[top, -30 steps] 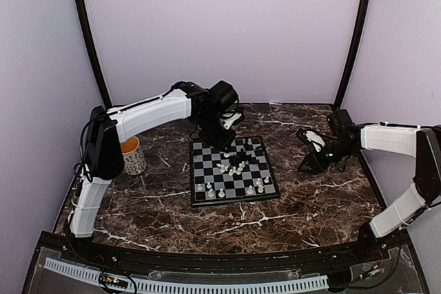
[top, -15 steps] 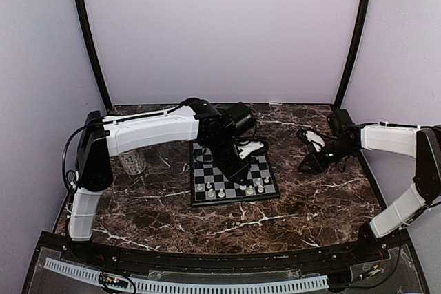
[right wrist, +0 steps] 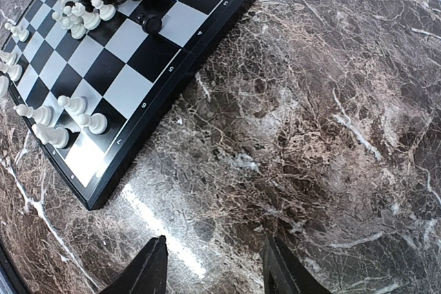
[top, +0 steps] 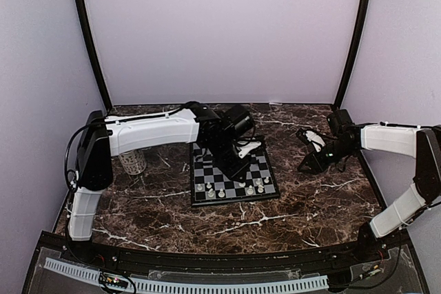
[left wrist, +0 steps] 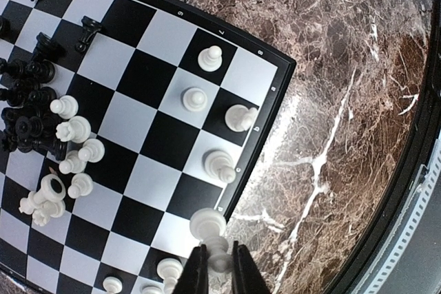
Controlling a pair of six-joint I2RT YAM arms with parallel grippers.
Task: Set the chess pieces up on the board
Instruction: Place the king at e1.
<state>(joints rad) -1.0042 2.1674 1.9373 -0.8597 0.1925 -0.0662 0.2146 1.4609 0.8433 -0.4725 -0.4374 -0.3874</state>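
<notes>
You have the left gripper (left wrist: pixel 219 259) clenched on one white piece (left wrist: pixel 208 225), pinched at its top and held over the near edge of the board (left wrist: pixel 163 34). The board lies about mid-table. Other chess pieces (left wrist: pixel 74 129) sit on it: black and white ones bunched around its middle (some lying over), and a few white ones upright along its near edge. Your right gripper (right wrist: pixel 215 270) hangs released, jaws apart, over bare table (right wrist: pixel 331 101) off the board's right edge, grasping nothing. A mug (top: pixel 132 163) stands near the table's left edge.
</notes>
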